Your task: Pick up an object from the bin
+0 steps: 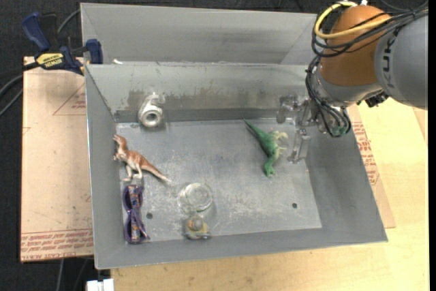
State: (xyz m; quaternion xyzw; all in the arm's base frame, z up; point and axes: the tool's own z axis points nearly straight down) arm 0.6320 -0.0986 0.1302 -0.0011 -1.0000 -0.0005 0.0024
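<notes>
Purple plastic sunglasses [133, 213] and a clear glass cup [196, 198] lie along the grey metal bin's [225, 177] near edge. Farther in, a green plastic dinosaur [267, 141] stretches roughly near-to-far. The pincer [298, 140] stands just beside it toward the right wall; apart or together, I cannot tell.

Orange toy dinosaur [136, 160] at left, purple glasses [133, 213] beside it, clear cup [195, 197] near front, silvery roll [150, 112] at back

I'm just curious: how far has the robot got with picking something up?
Nothing looks lifted yet. The gripper is low at the right of the bin, close beside the green toy dinosaur, which lies on the floor. Grasping it and lifting it out are left.
</notes>
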